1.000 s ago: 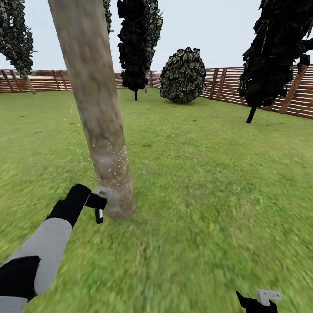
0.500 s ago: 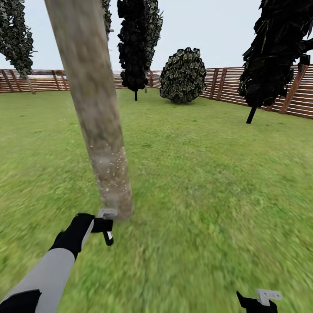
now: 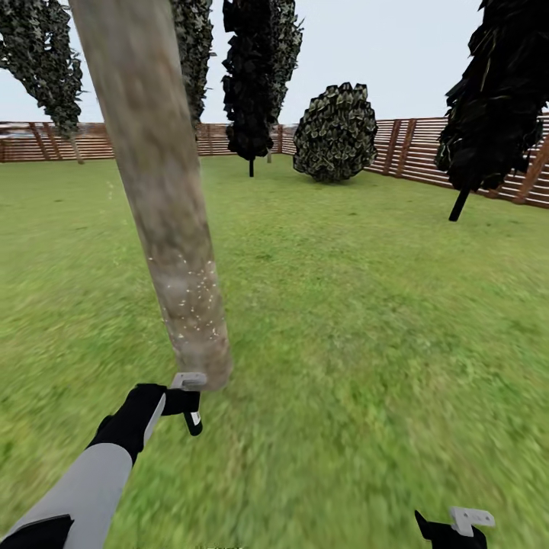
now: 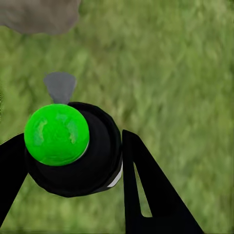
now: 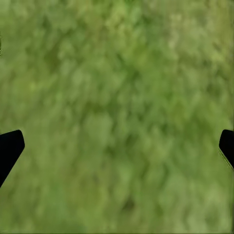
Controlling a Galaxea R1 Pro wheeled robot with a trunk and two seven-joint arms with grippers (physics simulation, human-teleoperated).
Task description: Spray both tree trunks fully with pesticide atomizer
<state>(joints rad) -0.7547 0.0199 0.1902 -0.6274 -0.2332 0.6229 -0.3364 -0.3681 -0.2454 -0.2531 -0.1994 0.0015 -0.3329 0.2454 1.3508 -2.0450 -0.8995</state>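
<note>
The left gripper [image 3: 187, 400] is clenched around the pesticide atomizer [image 4: 73, 148], its nozzle just short of the tree trunk [image 3: 164, 206], whose foot carries pale specks. Over bare grass [image 3: 366, 320], the right gripper [image 5: 117, 146] hangs with jaws spread wide.

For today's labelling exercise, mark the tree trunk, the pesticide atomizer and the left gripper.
tree trunk [image 3: 171, 252]: head view, mid-trunk bark.
pesticide atomizer [image 4: 73, 148]: left wrist view, dark body.
left gripper [image 3: 187, 400]: head view, between the fingertips.
</note>
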